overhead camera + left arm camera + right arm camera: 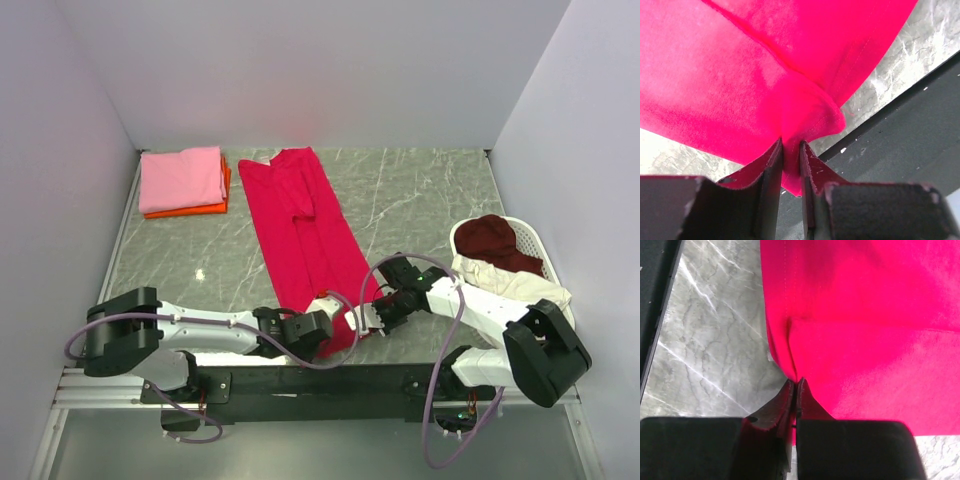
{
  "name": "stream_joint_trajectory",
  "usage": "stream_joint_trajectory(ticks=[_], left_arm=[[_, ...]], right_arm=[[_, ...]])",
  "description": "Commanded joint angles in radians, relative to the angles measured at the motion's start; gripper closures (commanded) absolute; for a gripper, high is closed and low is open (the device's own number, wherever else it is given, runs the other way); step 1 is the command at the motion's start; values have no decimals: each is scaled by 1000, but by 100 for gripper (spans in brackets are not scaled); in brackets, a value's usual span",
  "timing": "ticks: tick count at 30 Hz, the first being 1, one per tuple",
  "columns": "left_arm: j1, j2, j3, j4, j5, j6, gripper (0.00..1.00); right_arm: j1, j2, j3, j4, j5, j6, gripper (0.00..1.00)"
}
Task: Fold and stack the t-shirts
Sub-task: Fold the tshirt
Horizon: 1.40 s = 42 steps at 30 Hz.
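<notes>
Grey marbled table, walled in white on three sides. Crimson t-shirt laid lengthwise at centre as a long strip, near end at the front edge. White basket at right, holding maroon t-shirt and cream t-shirt. Pink t-shirt folded atop orange t-shirt, far-left corner. Left gripper and right gripper, near each other, each pinched closed on the crimson near hem.

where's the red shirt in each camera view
Top external: red shirt, a long strip down the middle of the table.
Left wrist: fills the upper frame, corner pinched by the left gripper.
Right wrist: fills the upper right, edge pinched by the right gripper.
Shared landmark: the table's grey marble.
</notes>
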<state>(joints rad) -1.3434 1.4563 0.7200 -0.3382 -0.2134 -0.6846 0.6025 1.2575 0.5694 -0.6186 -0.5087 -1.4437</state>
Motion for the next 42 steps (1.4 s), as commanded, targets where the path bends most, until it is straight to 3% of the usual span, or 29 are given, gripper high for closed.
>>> stream_joint_trajectory(ticks=[1, 6, 13, 21, 29, 42], left_arm=[[30, -43, -50, 24, 92, -23, 76], [136, -134, -36, 16, 126, 26, 78], [505, -244, 62, 8, 241, 193, 78], [832, -39, 222, 41, 391, 301, 79], [986, 144, 393, 38, 462, 341, 80], [1101, 346, 591, -7, 517, 370, 82]], right_arm=[[5, -35, 0, 17, 20, 29, 100], [-1, -43, 128, 29, 24, 178, 100], [-52, 138, 406, 43, 41, 284, 100], [-95, 451, 766, 98, 94, 448, 100], [-104, 742, 1090, 89, 162, 537, 100], [-109, 919, 1297, 145, 257, 623, 100]])
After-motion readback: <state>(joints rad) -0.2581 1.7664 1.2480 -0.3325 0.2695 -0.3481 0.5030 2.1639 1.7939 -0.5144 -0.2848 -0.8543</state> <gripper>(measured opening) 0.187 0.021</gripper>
